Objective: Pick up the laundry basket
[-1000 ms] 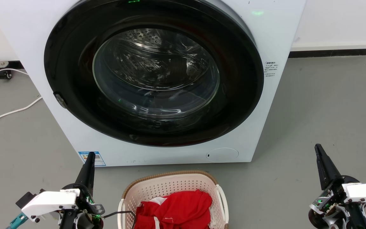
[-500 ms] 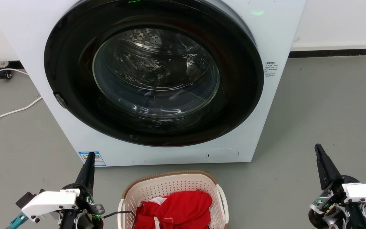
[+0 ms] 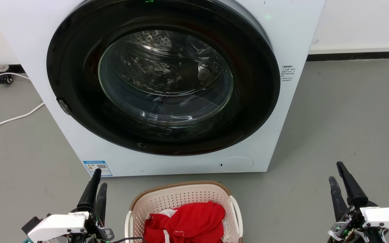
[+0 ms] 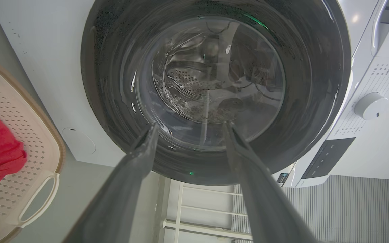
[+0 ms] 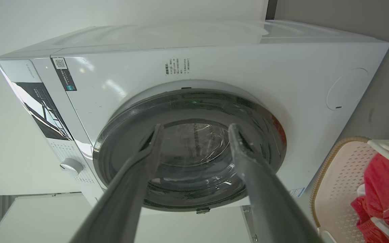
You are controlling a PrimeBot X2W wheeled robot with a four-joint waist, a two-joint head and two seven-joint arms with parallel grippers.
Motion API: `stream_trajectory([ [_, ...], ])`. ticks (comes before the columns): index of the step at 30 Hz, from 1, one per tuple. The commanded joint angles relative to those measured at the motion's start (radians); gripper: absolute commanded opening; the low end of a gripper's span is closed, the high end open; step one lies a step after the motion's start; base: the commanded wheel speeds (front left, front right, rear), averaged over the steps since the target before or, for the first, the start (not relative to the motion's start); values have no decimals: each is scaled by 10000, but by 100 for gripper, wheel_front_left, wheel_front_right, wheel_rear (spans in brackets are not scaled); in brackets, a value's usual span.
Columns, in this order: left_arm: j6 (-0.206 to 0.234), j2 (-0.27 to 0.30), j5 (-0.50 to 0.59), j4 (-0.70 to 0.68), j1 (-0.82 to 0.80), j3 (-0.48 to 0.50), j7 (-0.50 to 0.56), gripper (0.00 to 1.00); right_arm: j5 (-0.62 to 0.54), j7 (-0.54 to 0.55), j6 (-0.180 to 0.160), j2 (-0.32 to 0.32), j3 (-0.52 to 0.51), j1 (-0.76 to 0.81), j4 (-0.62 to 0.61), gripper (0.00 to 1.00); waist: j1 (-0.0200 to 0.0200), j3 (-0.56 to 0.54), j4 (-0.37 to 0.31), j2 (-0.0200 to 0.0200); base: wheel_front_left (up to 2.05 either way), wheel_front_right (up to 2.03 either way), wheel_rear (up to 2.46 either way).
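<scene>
Holding left tool (image 3: 100, 178) and right tool (image 3: 335, 171) parted, empty, flanking the laundry basket (image 3: 181, 197); risking catching one handle (image 3: 238, 214), tipping it.

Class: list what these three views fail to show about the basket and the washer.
Head view: near half of the laundry basket, cut off by the bottom edge.
Head view: the basket floor, hidden under the red garment.
Head view: print on the washer label, too small to read.
</scene>
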Motion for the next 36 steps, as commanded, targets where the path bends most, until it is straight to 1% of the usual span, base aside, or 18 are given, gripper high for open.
stream_trajectory([
  [1,-4,27,72,-296,-155,-47,-168,100,-151,-167,2,-13,-5,-137,-231,100,0,5,-1,0,0,0,0],
  [6,-5,30,484,-428,-128,-32,-369,100,-655,-369,2,-15,-60,-75,-369,100,0,12,-3,0,0,0,0],
  [12,24,33,1739,-679,-117,47,-658,100,-2060,-656,2,-17,-110,37,-725,100,0,30,-4,0,0,0,0],
  [18,324,37,3273,-967,-70,-177,-925,100,-3748,-926,2,-19,-8,155,-1118,100,0,53,-4,0,0,0,0],
  [23,613,40,4371,-1176,-9,-422,-1135,100,-5215,-1137,2,-21,134,277,-1412,100,0,72,-2,0,0,0,0],
  [27,744,42,5175,-1306,46,-596,-1294,100,-6231,-1297,2,-23,235,341,-1606,100,0,84,-1,0,0,0,0],
  [36,1038,46,6768,-1465,129,-878,-1631,100,-8064,-1632,3,-27,384,549,-1852,100,0,101,1,0,0,0,0],
])
